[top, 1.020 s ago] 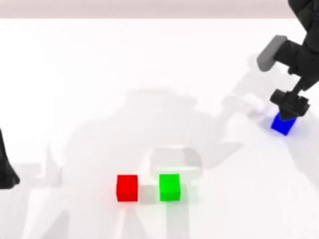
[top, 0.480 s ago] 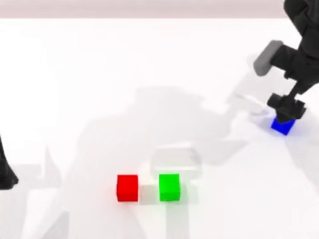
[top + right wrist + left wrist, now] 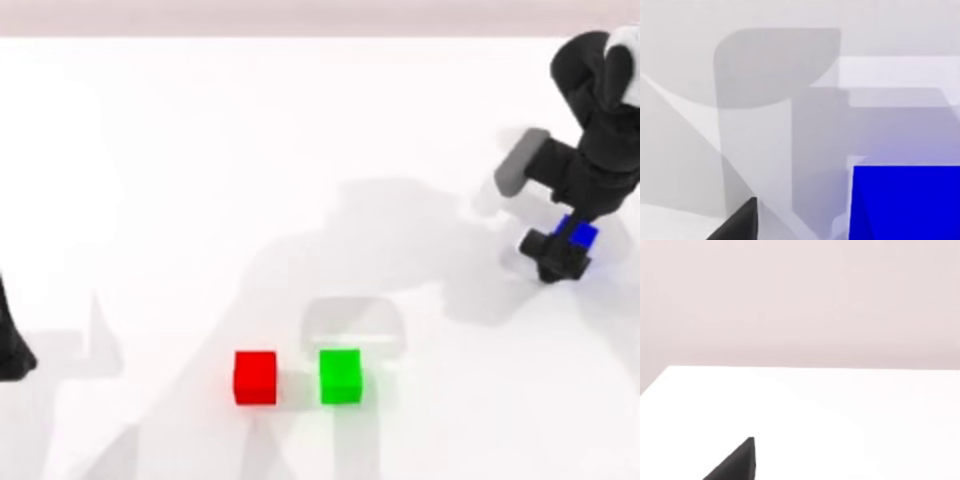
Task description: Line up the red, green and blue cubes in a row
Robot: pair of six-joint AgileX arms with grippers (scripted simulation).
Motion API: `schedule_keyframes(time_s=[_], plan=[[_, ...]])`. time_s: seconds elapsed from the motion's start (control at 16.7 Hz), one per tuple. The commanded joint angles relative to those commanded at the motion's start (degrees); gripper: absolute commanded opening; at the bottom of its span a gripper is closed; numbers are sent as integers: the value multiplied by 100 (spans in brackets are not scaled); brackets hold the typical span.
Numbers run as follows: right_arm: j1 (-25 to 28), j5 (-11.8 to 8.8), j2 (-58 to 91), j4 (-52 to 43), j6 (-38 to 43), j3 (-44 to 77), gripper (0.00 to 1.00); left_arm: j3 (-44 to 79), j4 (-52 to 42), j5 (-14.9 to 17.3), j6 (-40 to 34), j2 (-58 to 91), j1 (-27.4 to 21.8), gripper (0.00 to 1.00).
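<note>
white table | right black gripper down over the small deep-blue cube far right – can't tell its grip | right wrist view: blue cube fills a corner | small red cube just beside small green cube, front-centre | left arm parked at left edge

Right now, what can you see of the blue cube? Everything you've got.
The blue cube is a small, plain, deep-blue block, matte and unmarked. It sits far out on the table's right side, well away from the other two cubes. From above only a patch of it shows; the right arm's end effector covers the rest. Whether the end effector touches or grips it cannot be told. The right wrist view shows one flat blue face up close.
</note>
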Motion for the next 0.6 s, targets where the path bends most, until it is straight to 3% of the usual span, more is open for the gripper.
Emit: schedule_keyframes(time_s=[0.18, 0.6], plan=[[0, 0, 0, 0, 0, 0, 100, 0, 0, 0, 0, 0, 0, 100], [0, 0, 0, 0, 0, 0, 47, 0, 0, 0, 0, 0, 0, 100]])
